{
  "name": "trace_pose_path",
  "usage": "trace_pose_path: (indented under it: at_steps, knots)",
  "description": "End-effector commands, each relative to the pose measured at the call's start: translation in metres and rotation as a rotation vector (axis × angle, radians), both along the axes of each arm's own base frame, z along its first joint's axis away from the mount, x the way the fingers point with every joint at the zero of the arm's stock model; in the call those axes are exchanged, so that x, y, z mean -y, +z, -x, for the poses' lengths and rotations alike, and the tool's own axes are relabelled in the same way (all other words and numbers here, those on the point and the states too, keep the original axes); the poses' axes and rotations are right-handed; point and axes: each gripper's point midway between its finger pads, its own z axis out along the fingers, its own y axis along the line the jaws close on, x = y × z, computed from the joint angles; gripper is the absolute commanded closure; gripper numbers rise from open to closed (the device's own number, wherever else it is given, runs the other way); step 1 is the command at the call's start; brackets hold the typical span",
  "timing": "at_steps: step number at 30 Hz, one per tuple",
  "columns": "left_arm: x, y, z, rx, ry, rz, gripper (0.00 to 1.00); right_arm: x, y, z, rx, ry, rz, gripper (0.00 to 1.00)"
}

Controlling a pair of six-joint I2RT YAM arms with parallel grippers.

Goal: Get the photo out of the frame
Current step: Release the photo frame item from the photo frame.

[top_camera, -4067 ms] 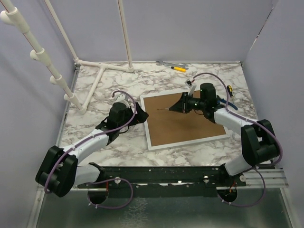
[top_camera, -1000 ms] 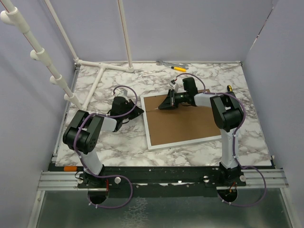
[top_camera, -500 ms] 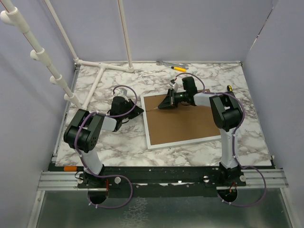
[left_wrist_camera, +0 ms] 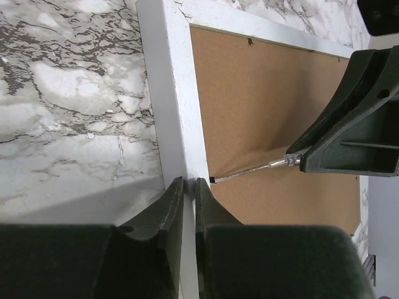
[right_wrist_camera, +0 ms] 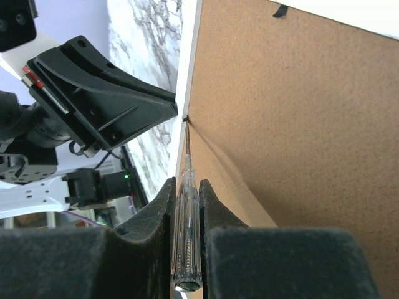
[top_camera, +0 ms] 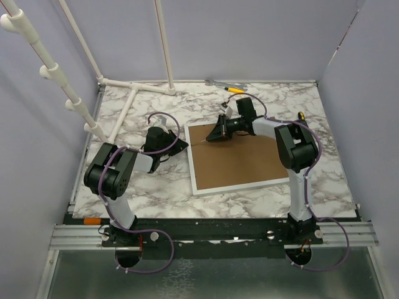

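Observation:
The frame [top_camera: 194, 168] lies face down on the marble table, its brown fibreboard back [top_camera: 240, 159] facing up. The photo is hidden under that board. My right gripper [right_wrist_camera: 186, 182] is shut on a clear-handled screwdriver [right_wrist_camera: 187, 237]. The screwdriver's thin shaft [left_wrist_camera: 249, 172] reaches a small black tab [right_wrist_camera: 187, 117] at the left edge of the board. My left gripper [left_wrist_camera: 189, 182] is shut, with nothing between its fingers. Its tips rest on the frame's white left rim [left_wrist_camera: 171, 93], just beside the screwdriver's tip. In the top view the two grippers [top_camera: 184, 146] [top_camera: 215, 136] face each other across that rim.
A yellow-handled tool [top_camera: 234, 90] and a grey tool [top_camera: 218, 82] lie at the table's back edge. Another tool [top_camera: 302, 116] lies at the right. A white pipe stand [top_camera: 134, 99] occupies the back left. A second black tab [right_wrist_camera: 280, 10] sits on the board's far edge.
Both arms have folded their elbows up since the earliest frame. Over the last second the right gripper has shifted slightly toward the back with the screwdriver. The left gripper has stayed still.

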Motion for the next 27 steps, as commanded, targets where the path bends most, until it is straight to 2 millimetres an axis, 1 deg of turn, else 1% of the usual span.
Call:
trace_pose_path:
  at_steps: [1,4,9,19,22,27]
  knots:
    - [0.031,-0.015,0.036,-0.071,-0.145,0.030,0.89,-0.036,0.009,0.024,0.061,0.071,0.121,0.99]
    - [0.035,-0.016,0.040,-0.070,-0.154,0.029,0.89,-0.039,0.021,0.024,0.102,0.073,0.161,0.99]
    - [0.041,-0.016,0.047,-0.072,-0.173,0.031,0.89,-0.048,0.032,0.027,0.162,0.089,0.242,0.99]
    - [0.063,-0.015,0.060,-0.075,-0.215,0.040,0.89,-0.084,0.049,0.044,0.264,0.138,0.404,0.99]
    - [0.067,-0.013,0.061,-0.071,-0.220,0.043,0.89,-0.094,0.055,0.050,0.282,0.143,0.425,0.99]
    - [0.069,-0.013,0.062,-0.075,-0.218,0.050,0.89,-0.111,0.063,0.061,0.307,0.148,0.431,0.99]
